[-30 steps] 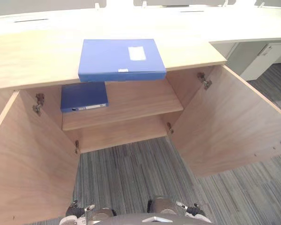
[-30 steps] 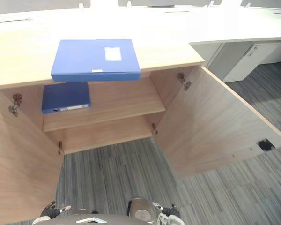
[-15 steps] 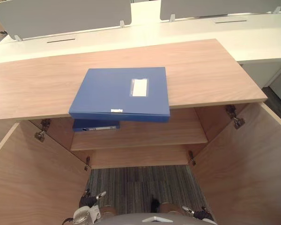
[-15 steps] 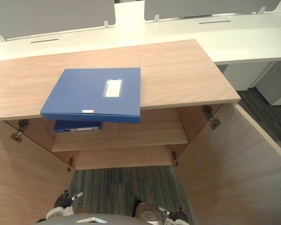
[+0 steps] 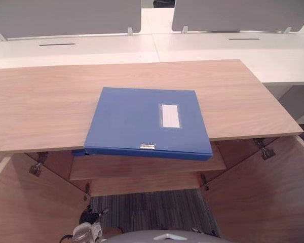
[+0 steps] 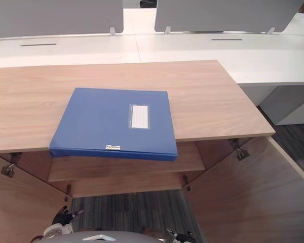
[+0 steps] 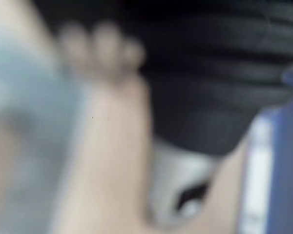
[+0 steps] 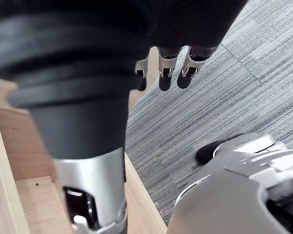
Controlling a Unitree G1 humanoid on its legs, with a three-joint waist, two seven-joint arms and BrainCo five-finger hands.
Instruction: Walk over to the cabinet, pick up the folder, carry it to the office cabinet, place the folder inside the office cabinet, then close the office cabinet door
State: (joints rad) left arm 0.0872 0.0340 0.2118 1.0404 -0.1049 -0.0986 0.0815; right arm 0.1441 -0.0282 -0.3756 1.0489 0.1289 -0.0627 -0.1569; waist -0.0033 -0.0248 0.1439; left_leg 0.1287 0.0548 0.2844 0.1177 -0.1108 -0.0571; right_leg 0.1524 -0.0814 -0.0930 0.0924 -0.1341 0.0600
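- Folder [image 5: 142, 119] – blue, lying flat on the wooden cabinet top, label up. Its near edge pokes out past the front lip of the surface [image 5: 40, 111], and neither hand is touching it.
- Biggest worry imo: that overhang. A clumsy nudge from above or a one-sided grab could tip it off the lip onto the carpet [image 5: 152, 212].
- The cover looks smooth and slick, so I'd guess a pinch on one corner lets it swing or slide out mid-carry.
- Right hand [image 8: 163, 68] hangs low over the carpet, fingers loose and apart, holding nothing. Left hand [image 5: 86, 233] is down low too; I can't tell how its fingers are set.
- Both hands have to come up between the two open doors, left door [image 5: 20, 207] and right door [image 5: 263, 202] – an elbow could clip one and swing it.
- Shelf [image 5: 142, 169] sits right under the overhang, with a sliver of something blue showing at its left end – can't make out what.
- Behind the surface: white desks [image 5: 91, 50] with grey divider screens [image 5: 66, 15].
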